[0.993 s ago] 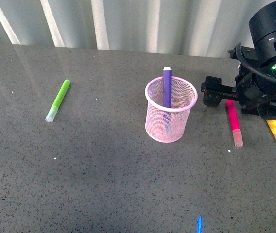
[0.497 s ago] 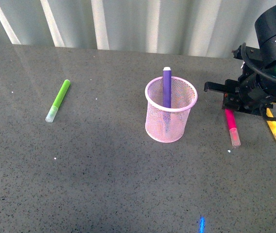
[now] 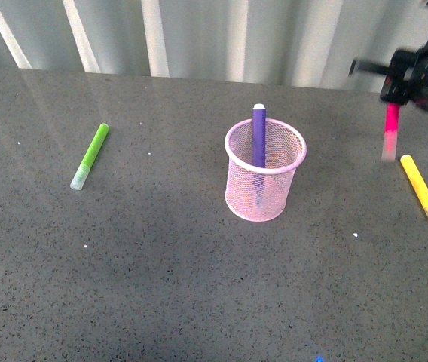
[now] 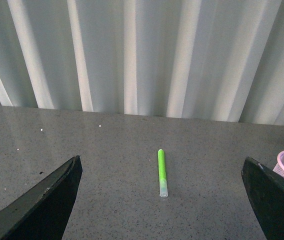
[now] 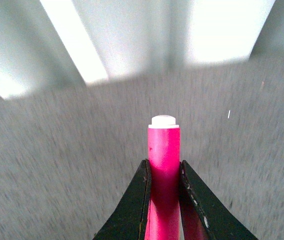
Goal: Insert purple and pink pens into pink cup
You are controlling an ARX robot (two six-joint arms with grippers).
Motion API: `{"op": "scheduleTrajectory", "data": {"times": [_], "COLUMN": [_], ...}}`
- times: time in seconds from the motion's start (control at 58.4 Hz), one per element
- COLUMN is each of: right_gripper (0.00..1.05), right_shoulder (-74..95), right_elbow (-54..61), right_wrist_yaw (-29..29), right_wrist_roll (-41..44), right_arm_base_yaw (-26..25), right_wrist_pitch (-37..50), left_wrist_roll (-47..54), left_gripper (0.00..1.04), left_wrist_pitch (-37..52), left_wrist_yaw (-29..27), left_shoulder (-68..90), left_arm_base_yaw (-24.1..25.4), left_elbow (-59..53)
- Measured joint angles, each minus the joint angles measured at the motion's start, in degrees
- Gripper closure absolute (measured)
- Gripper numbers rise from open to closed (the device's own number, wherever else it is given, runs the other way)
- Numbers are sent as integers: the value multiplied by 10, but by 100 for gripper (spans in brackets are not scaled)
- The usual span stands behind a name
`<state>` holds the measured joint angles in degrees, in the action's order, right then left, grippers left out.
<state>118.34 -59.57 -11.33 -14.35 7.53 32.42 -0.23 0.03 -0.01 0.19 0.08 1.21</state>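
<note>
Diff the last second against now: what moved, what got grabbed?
The right hand closed on the pink pen, which lay on the table, and lifted it; it now hangs in the air at far right. Unchanged: purple pen standing in the pink cup, green marker, yellow marker.

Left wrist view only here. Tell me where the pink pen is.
Observer: The pink pen is clamped in the right claw, clear of the table.
Operator: Place it against the cup.
Observer: In the front view it hangs well to the right of the cup, not over it.
Operator: Report anything else on that side.
Observer: A yellow pen lies flat on the table, close to the hanging pink one.
</note>
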Motion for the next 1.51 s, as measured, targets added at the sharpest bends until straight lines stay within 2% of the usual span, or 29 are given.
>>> {"op": "scheduleTrajectory", "data": {"times": [0.051, 0.137, 0.274, 0.411, 0.514, 0.685, 1.507], "right_gripper": [93, 93, 94, 94, 94, 94, 94], "right_shoulder": [-27, -61, -90, -91, -90, -88, -3], "right_elbow": [21, 51, 107, 151, 162, 167, 169], "right_wrist_yaw": [-10, 3, 85, 174, 202, 213, 220], "right_wrist_roll": [18, 44, 95, 112, 113, 113, 96], "right_arm_base_yaw": [6, 20, 60, 98, 113, 121, 163], "right_wrist_pitch": [79, 190, 374, 464, 472, 473, 474], "left_wrist_roll": [0, 0, 0, 0, 0, 0, 0], "left_gripper": [7, 7, 7, 7, 7, 7, 7], "left_wrist_pitch": [0, 0, 0, 0, 0, 0, 0], "left_wrist_yaw": [0, 0, 0, 0, 0, 0, 0], "left_shoulder": [0, 0, 0, 0, 0, 0, 0], "left_arm_base_yaw": [0, 0, 0, 0, 0, 0, 0], "left_elbow": [0, 0, 0, 0, 0, 0, 0]}}
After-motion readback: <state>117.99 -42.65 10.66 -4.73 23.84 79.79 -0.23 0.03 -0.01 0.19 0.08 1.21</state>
